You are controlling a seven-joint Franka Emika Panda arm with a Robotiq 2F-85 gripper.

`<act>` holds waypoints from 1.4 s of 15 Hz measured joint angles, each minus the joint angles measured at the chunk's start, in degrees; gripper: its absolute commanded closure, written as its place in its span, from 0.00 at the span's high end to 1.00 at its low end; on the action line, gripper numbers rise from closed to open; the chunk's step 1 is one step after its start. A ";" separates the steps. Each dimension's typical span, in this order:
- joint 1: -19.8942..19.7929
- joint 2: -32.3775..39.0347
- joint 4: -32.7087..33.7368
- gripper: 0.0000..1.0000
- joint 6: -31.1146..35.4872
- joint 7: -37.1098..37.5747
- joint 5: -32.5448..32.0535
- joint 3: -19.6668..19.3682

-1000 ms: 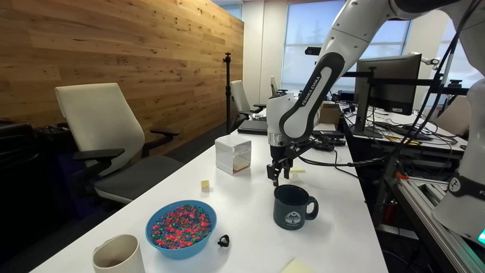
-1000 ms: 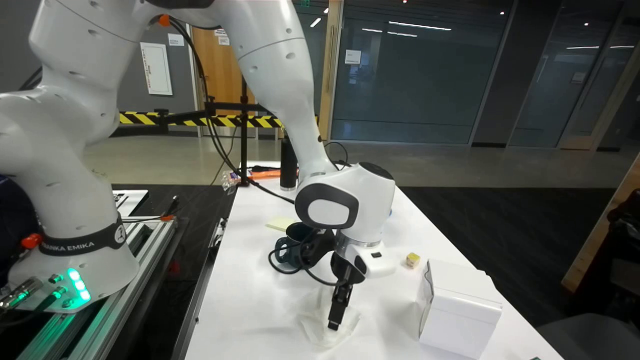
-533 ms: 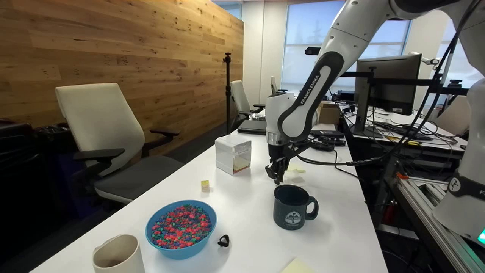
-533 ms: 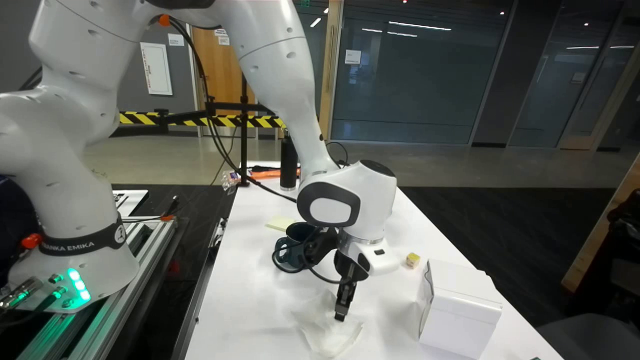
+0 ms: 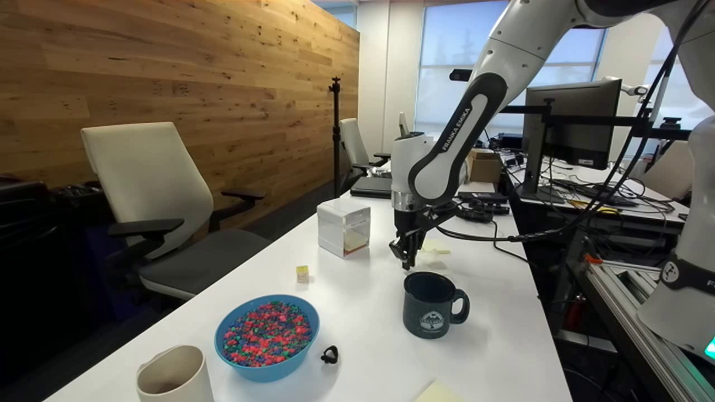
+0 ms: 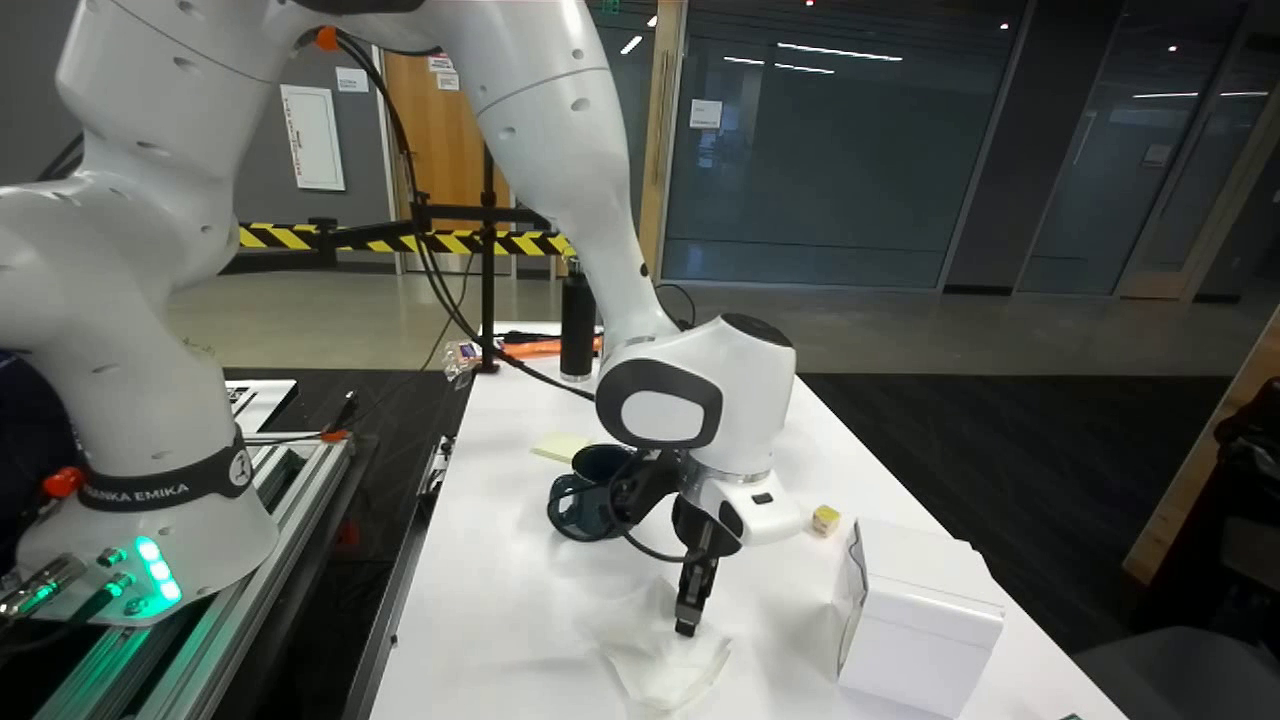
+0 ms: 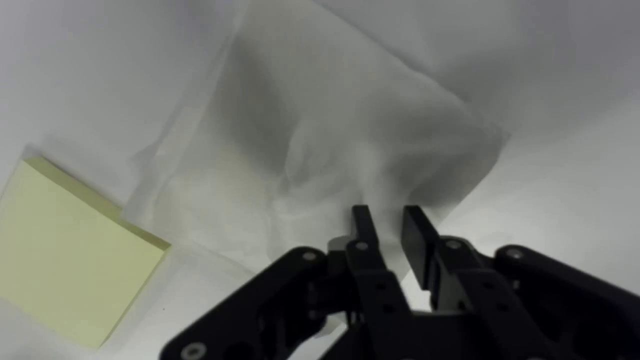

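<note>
Holds the gripper (image 7: 385, 212) low over a thin, creased white sheet (image 7: 320, 90), with only a slim gap between the fingers (image 7: 416, 245); shows nothing solid caught there, though cannot tell light contact with a raised fold from mere nearness. Has most of the sheet out ahead of the fingertips, toward the top of the wrist view, and the rest directly beneath. Gives no sure long axis amid the creases, and loses the far end past that view's top edge. Next, meets a yellow note pad (image 7: 80, 255) at the sheet's side, touching or just beside, hard to say which. Farther out, finds an upright dark mug (image 5: 422, 307), in an exterior view partly covered by the arm (image 6: 745, 420). Beyond, picks out a white box (image 6: 925, 620) in both exterior views, then a blue bowl (image 5: 279, 369) of coloured bits (image 5: 268, 335), and last a beige cup (image 5: 195, 388), cut off at the lower edge, base out of sight
</note>
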 measured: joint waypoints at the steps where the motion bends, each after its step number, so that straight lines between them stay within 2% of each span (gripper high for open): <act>1: -0.06 -0.57 -0.10 0.61 -0.01 -0.08 0.46 0.15; 6: -0.12 -5.63 -2.21 0.96 -0.04 -0.24 1.12 0.27; 7: -0.12 -6.43 -2.69 0.99 -0.04 -0.24 1.12 0.23; 15: 0.31 -7.55 -4.32 1.00 0.11 0.02 1.04 -0.34; 21: 0.22 -7.31 -5.72 1.00 0.97 0.09 0.78 -4.47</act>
